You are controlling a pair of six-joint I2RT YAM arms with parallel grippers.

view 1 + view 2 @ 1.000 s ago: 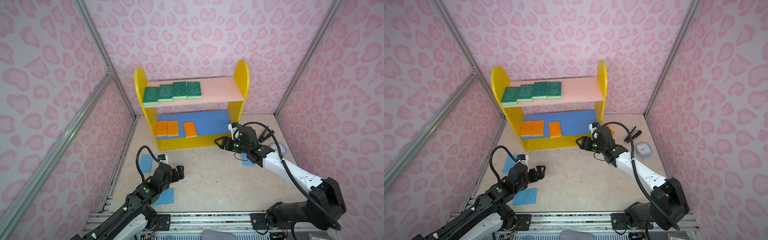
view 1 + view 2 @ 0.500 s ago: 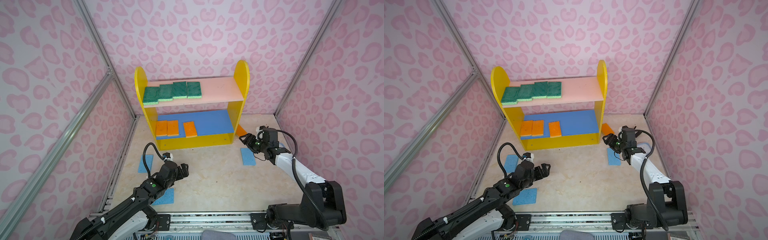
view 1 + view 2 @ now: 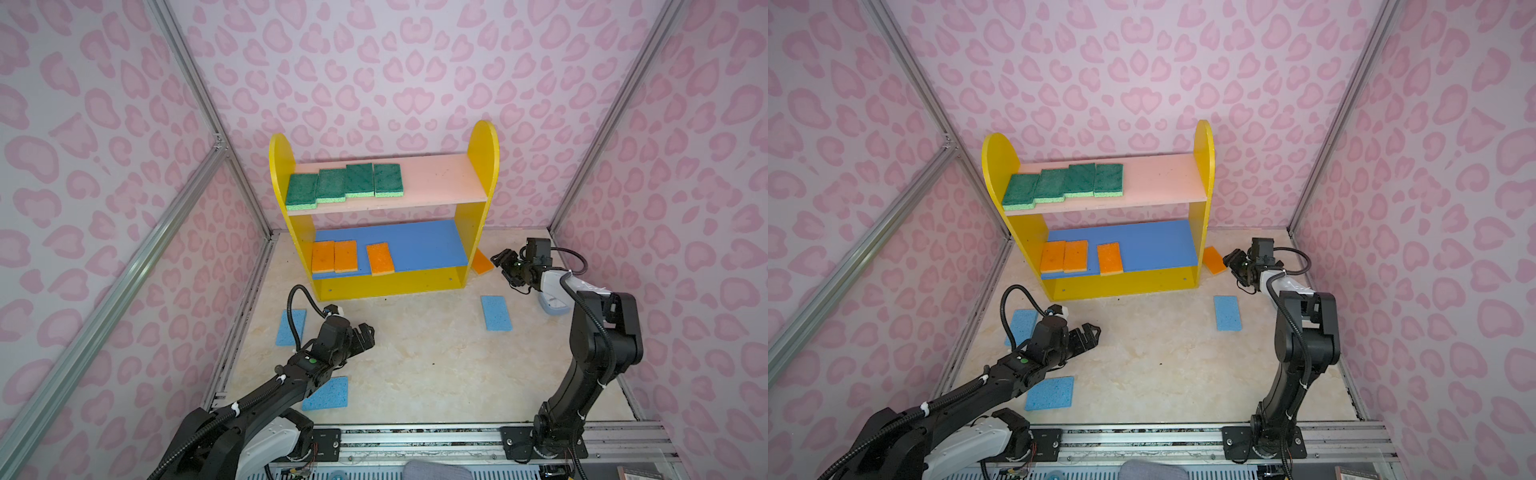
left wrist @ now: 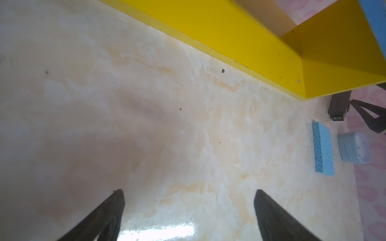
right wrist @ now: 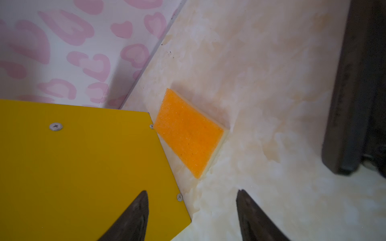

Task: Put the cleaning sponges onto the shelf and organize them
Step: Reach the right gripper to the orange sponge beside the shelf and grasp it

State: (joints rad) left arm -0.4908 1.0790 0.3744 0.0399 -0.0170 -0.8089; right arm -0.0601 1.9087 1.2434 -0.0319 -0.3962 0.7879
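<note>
The job was partly done. On the small shelf (image 3: 390, 284) with yellow round-topped sides, four flat green sponges (image 3: 359, 179) lay in a row on the left part of the pink top board. Three flat orange sponges (image 3: 345, 256) lay on the left half of the blue middle board. The step in hand looked like getting the last orange sponge (image 3: 482, 262). It lay flat on the pale marble-look worktop (image 3: 415, 357), tucked just beside the right side panel of the shelf, close to the far wall. The black right gripper (image 3: 500, 267) was right next to it and pointed at it. Its jaws were spread apart with nothing between them, and they did not touch the sponge yet. Next, this gripper would likely need to go a little farther, drop its jaws over the sponge's two long sides, and squeeze. The spot was tight, so it would have to take care not to bump the yellow panel. Three flat light-blue sponges were not yet put away: one on the right (image 3: 496, 312), one on the left (image 3: 291, 327), and one near the front (image 3: 328, 394). The black left gripper (image 3: 365, 334) hung over bare worktop with its jaws spread wide and empty.
</note>
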